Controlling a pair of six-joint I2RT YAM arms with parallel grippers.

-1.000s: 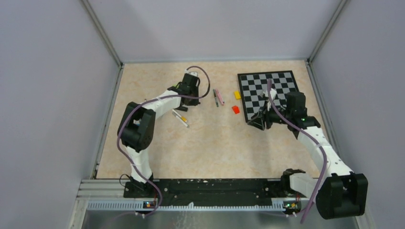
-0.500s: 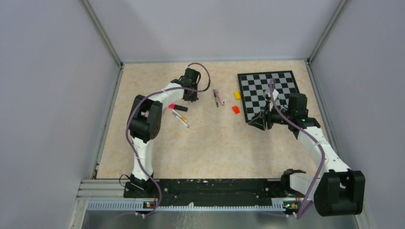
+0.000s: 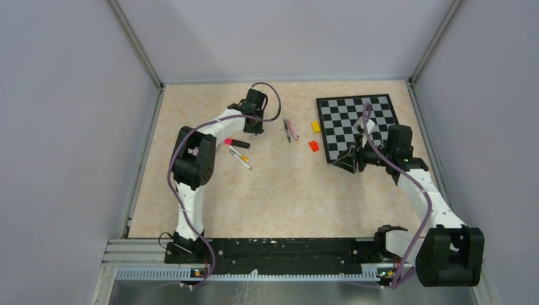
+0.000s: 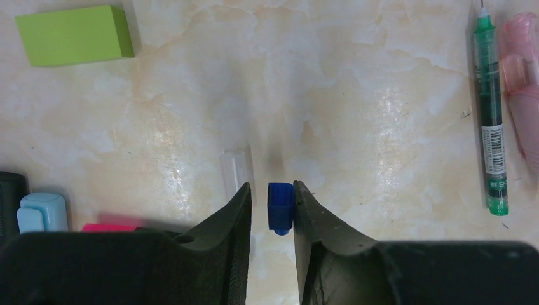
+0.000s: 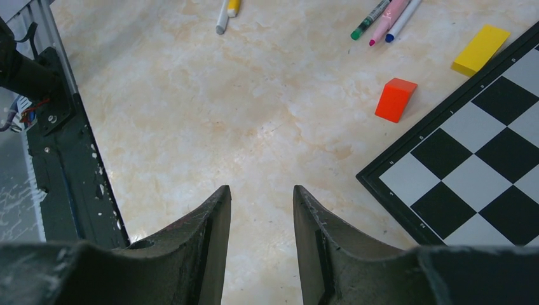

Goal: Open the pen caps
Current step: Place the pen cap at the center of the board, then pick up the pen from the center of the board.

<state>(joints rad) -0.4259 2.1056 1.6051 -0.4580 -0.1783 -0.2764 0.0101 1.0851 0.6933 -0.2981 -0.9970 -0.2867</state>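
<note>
**A:** Pink at the far left. What is it?

**B:** It's the end of a black marker (image 3: pixel 236 142) lying on the table (image 3: pixel 286 190). Just nearer lies a white pen (image 3: pixel 240 158) with some yellow on it.

**A:** And the left gripper?

**B:** The left gripper (image 4: pixel 271 190) is low over the table, just beyond the marker, with its fingers only narrowly parted. A blue cap (image 4: pixel 279 206) sits between them, off any pen. It touches one finger, and a sliver of table shows between it and the other, so it isn't pinched.

**A:** Anything else around it?

**B:** A clear cap (image 4: pixel 235 166) lies loose just ahead of the fingertips. A pale blue cap (image 4: pixel 41 211) sits at the wrist view's edge, against something black. A green block (image 4: pixel 74 35) lies farther off.

**A:** Moving right?

**B:** A green pen (image 4: pixel 492 127) with its tip bare lies alongside a pink pen (image 4: pixel 522 76), and a third pen (image 5: pixel 403 14) is beside those. Next come a yellow block (image 5: pixel 481 49) and, nearer, an orange block (image 5: pixel 395 99), both just off the edge of the chessboard (image 5: pixel 483 171).

**A:** And the right gripper?

**B:** The right gripper (image 5: pixel 260 190) hovers over bare table beside the board's near corner. Its fingers are apart with nothing between them.
</note>
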